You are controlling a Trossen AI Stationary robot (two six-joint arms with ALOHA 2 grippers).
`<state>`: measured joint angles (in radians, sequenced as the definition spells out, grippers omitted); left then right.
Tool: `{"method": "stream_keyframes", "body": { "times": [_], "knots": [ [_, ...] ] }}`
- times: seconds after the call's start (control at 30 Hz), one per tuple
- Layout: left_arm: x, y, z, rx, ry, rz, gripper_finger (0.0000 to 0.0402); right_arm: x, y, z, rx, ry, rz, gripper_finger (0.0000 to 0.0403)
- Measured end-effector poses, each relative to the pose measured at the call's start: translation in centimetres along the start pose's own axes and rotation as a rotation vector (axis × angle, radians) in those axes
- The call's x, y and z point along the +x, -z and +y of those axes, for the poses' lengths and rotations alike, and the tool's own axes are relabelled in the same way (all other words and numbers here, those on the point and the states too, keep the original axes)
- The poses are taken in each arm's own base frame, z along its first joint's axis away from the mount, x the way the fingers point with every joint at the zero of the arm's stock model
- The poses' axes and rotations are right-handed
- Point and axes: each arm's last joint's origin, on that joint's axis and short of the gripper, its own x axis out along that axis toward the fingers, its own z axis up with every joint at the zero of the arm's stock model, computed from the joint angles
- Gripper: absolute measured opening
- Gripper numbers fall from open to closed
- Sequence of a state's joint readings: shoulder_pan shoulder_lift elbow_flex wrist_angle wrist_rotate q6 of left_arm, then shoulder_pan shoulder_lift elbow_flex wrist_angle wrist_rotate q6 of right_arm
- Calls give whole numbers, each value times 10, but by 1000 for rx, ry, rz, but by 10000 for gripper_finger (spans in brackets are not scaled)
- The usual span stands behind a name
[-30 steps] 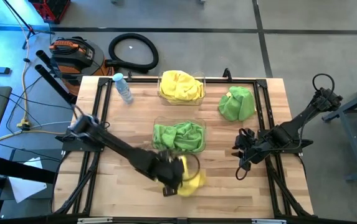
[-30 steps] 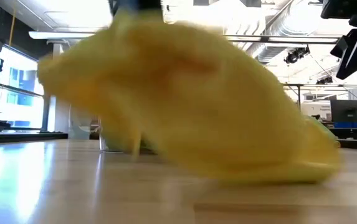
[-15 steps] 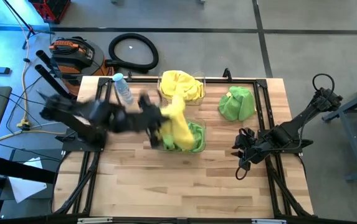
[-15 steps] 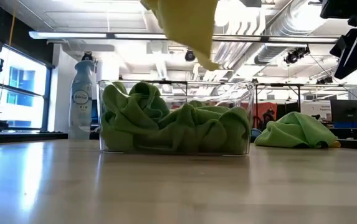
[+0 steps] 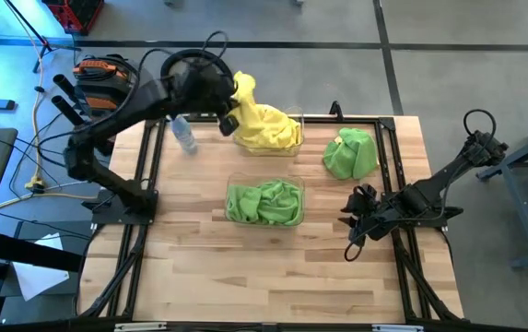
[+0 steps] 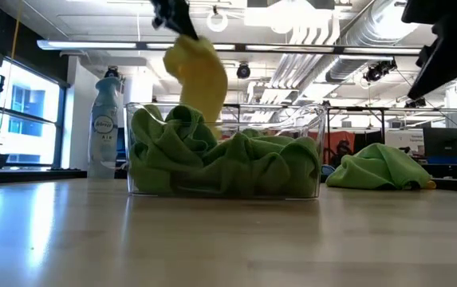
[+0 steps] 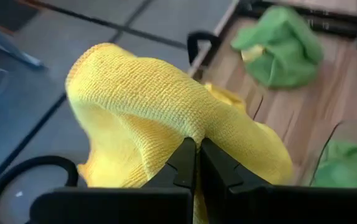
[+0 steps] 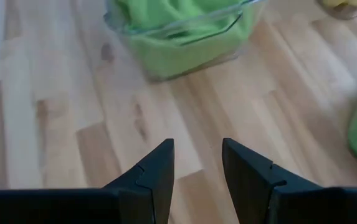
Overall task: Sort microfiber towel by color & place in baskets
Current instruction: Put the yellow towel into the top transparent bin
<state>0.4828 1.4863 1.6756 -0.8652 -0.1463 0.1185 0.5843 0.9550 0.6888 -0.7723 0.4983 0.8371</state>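
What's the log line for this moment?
left gripper: shut on yellow towel, over far basket | right gripper: open, waiting | green towel: loose on table

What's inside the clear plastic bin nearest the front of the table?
The clear bin holds crumpled green fuzzy cloths, filling it. Anything beneath them is covered.

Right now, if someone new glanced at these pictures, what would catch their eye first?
Probably the yellow towel hanging from the left gripper, shut on it above the far basket, which already holds yellow cloth. Next, the near basket mid-table stuffed with green towels, and one loose green towel lying on the table's far right. The right gripper waits open over bare wood.
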Motion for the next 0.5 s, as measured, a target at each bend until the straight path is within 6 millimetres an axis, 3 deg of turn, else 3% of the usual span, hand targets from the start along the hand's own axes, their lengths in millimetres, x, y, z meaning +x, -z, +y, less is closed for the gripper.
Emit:
{"method": "stream_keyframes", "body": {
  "times": [0.2,0.5],
  "knots": [
    [71,11,18,113,52,139,0,3,-5,-5,28,66,-52,128],
    [170,33,8,199,211,204,0,7,-16,-10,104,99,-114,128]
  ]
}}
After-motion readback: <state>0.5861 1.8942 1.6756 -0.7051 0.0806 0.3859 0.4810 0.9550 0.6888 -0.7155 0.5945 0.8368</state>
